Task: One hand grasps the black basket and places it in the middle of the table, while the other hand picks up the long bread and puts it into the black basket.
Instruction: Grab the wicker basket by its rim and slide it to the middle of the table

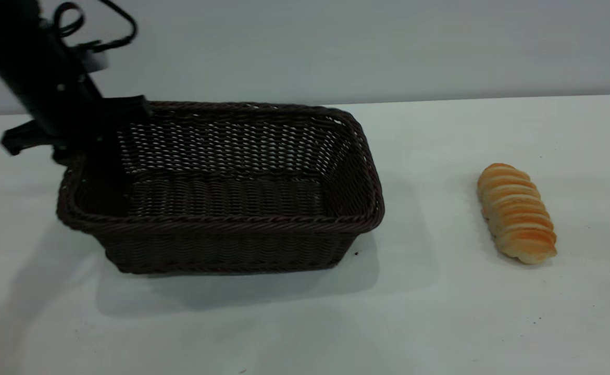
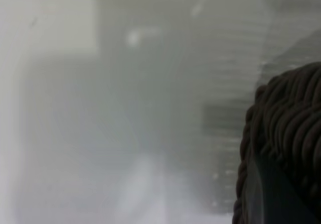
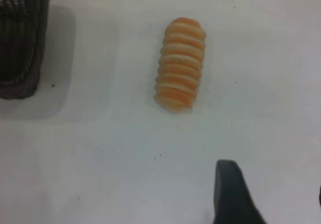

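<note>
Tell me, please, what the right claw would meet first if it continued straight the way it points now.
Probably the bare table. The right claw hangs above it, with the long bread farther ahead, but depth is unclear.

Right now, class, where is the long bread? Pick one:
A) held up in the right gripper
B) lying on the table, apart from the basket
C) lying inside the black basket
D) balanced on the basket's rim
B: the long bread lies flat on the table, with bare tabletop between it and the black basket; the left gripper is at the basket's far end, and the right gripper hovers short of the bread, open.
</note>
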Available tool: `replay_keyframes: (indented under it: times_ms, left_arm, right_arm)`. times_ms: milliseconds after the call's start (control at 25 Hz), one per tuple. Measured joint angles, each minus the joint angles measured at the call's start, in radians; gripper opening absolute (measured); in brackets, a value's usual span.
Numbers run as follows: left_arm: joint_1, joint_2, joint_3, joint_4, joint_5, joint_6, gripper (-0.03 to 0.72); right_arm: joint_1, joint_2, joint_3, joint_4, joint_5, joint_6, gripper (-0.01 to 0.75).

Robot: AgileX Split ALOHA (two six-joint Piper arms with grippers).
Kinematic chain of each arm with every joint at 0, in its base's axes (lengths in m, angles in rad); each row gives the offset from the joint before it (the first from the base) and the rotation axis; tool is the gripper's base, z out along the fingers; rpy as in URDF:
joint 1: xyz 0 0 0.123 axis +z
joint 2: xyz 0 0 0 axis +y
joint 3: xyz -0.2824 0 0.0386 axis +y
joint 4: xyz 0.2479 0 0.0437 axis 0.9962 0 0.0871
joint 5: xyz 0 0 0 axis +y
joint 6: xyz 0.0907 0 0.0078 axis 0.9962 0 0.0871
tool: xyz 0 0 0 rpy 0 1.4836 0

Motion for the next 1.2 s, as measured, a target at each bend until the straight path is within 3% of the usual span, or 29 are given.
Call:
replay_keyframes:
  times_ms: [200, 520, 640, 880, 1000, 1200]
  left_arm:
    - [0.0, 0.131, -0.183, -0.004, 0.144, 0.044, 0.144]
    - [0.001, 0.171, -0.222, -0.018, 0.178, 0.068, 0.16]
    - [0.001, 0.171, -0.222, -0.012, 0.194, 0.105, 0.266]
    - [0.001, 0.144, -0.222, -0.008, 0.208, 0.105, 0.547]
    - [0.001, 0.086, -0.222, -0.008, 0.216, 0.11, 0.598]
    - [0.001, -0.027, -0.246, 0.038, 0.294, 0.113, 0.581]
  right_arm:
    - [0.0, 0.0, 0.0, 0.0, 0.001, 0.0, 0.396]
    - [0.0, 0.0, 0.0, 0.0, 0.001, 0.0, 0.396]
    - [0.0, 0.0, 0.0, 0.0, 0.001, 0.0, 0.396]
    - [0.0, 0.0, 0.0, 0.0, 0.001, 0.0, 0.396]
    - [0.0, 0.0, 0.0, 0.0, 0.001, 0.0, 0.396]
    - [0.0, 0.0, 0.0, 0.0, 0.009, -0.004, 0.396]
